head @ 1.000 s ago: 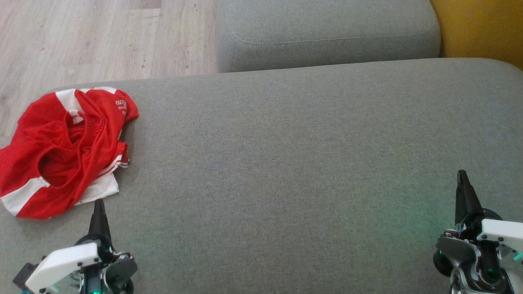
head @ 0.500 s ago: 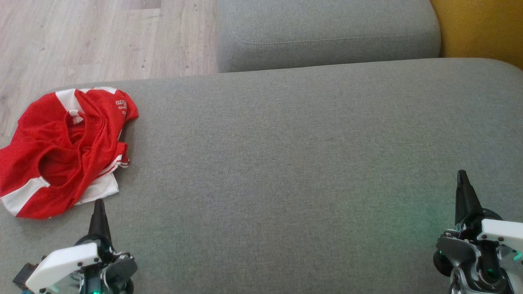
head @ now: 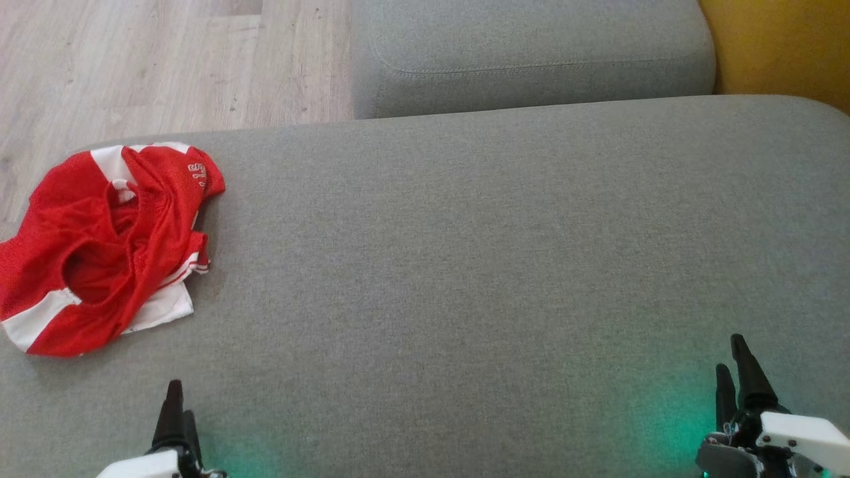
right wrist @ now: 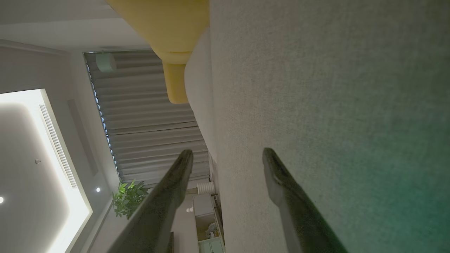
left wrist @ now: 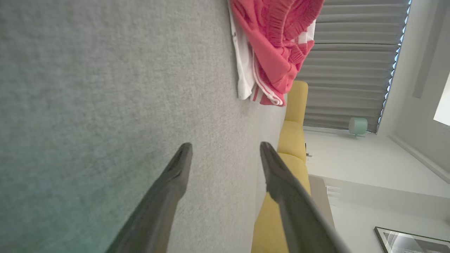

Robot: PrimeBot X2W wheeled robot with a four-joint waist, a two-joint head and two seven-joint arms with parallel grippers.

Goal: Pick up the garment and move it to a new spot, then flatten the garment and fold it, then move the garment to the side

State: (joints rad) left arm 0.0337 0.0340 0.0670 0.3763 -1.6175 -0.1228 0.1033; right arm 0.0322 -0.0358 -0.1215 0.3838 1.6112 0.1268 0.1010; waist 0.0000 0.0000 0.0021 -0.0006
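A crumpled red garment (head: 109, 242) with white stripes lies bunched at the left edge of the grey cushion (head: 465, 265). My left gripper (head: 178, 408) stands open low at the bottom left, well short of the garment, with nothing between its fingers. In the left wrist view the garment (left wrist: 270, 52) shows ahead and to the right of the spread left gripper (left wrist: 225, 149). My right gripper (head: 734, 365) is open at the bottom right, far from the garment, and the right wrist view has the right gripper (right wrist: 228, 154) spread over bare cushion.
A second grey cushion (head: 531, 53) lies behind the first. Wooden floor (head: 133, 66) runs past the cushion's far left edge. A yellow seat (head: 777, 46) stands at the back right. The wide middle of the cushion is bare fabric.
Both grippers have drawn back toward the bottom of the head view and their fingers have parted from shut to open. The garment lies as before.
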